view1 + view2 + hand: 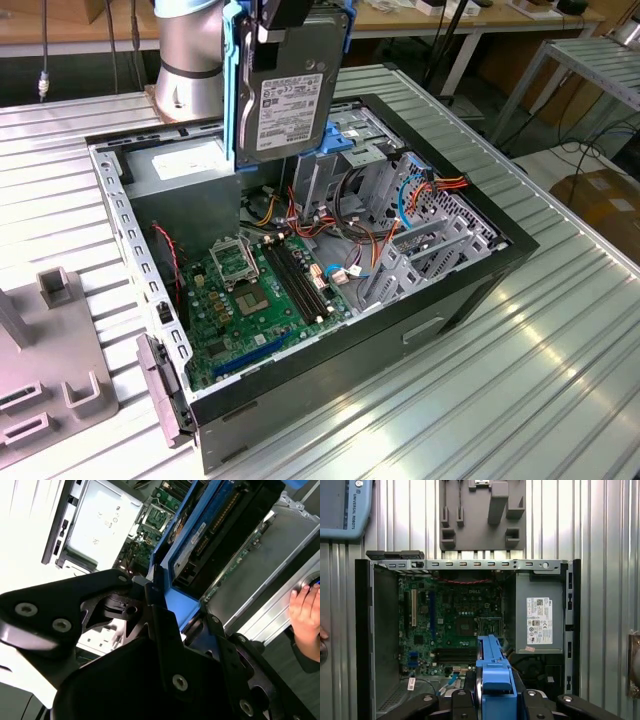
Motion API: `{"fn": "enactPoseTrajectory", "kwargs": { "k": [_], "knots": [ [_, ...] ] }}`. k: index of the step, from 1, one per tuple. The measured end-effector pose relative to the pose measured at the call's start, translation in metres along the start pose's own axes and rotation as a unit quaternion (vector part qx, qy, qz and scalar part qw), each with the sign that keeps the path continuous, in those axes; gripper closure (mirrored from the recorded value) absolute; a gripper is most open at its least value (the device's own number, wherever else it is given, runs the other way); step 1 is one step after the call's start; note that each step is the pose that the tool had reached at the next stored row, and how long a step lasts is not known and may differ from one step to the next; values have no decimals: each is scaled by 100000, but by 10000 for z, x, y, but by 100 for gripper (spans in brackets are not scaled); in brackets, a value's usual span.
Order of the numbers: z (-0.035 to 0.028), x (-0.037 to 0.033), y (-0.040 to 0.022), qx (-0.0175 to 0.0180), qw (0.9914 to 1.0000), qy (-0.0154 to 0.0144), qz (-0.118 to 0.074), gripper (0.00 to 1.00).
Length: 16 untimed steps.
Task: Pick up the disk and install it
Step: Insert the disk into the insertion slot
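Reporting on the disk (290,100) first: it is hanging on edge directly beneath the claw (283,22), lifted clear above the open computer case (470,290), with its white label facing the exterior view. I am seeing the claw's fingers (155,610) pressing in on the disk's two flat faces near its upper end, so I am recording the claw as clamped on the disk, not open. Gripping the flat faces and not the rail frame is, in my judgement, putting the pressure on the drive body. Carrying it vertical is keeping its outline narrow over a crowded interior.

Below the claw, the motherboard (250,290) is lying exposed on the case floor, with loose red and orange cables (350,225) running beside it. The metal drive cage (365,135) is sitting just beyond the hanging disk, lower than the claw; the disk is not touching it. The power supply (540,620) is occupying a corner of the case, below and to one side of the claw.

Further out, a grey fixture plate (50,380) is resting on the ribbed table (560,380), well apart from the claw. In the second wrist view a person's hand (305,610) is resting at the table edge, well clear of the claw. What it is doing I cannot tell.
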<state>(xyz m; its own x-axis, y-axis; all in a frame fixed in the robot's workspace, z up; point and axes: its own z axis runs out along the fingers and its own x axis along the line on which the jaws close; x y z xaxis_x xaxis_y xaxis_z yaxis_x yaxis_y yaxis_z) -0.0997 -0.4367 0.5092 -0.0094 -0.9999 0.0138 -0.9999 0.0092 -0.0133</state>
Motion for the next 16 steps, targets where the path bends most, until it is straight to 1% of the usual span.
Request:
{"fn": "enactPoseTrajectory", "kwargs": {
  "k": [8, 12, 16],
  "knots": [
    [1, 56, 0, -1, 100000, 8, 3, 63],
    [2, 96, -1, 3, 100000, 6, 4, 63],
    [2, 110, -1, 1, 100000, 11, 7, 63]
  ]
}}
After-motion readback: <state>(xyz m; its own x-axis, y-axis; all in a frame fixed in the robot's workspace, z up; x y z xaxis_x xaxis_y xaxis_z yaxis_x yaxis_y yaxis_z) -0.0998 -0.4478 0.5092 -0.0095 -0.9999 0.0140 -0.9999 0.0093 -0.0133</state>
